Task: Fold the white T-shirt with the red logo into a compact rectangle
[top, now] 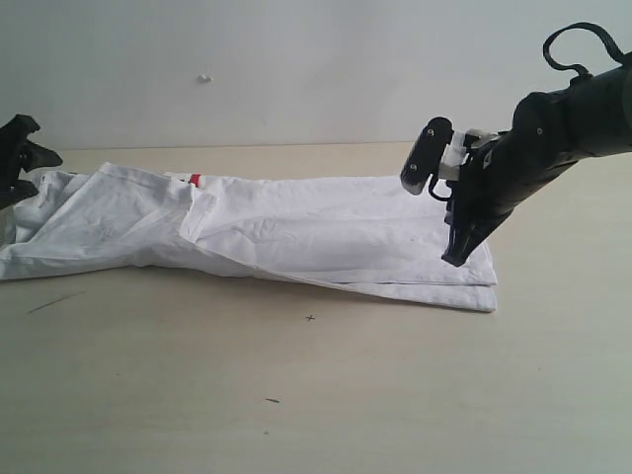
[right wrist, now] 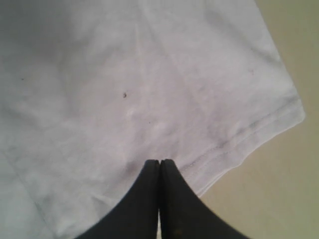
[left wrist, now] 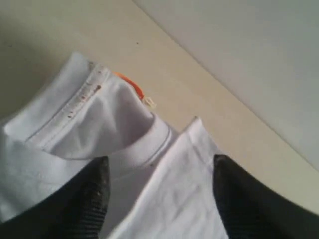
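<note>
Past the bare front of the pale surface (top: 316, 395), the white T-shirt (top: 326, 232) lies folded lengthwise in a long strip, the right arm (top: 538, 148) pointing its jaws, pressed together, down at the hem end, the left arm (top: 15, 158) holding its jaws apart over the ribbed collar (left wrist: 149, 149) by the orange tag (left wrist: 130, 85).

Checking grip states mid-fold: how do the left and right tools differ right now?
The left tool is open, fingers wide apart; the right tool is shut, fingers pressed together. The left tool is over the collar of the shirt; the right tool is at the hem, the opposite end. Shared: both are black, and neither visibly holds cloth.
</note>
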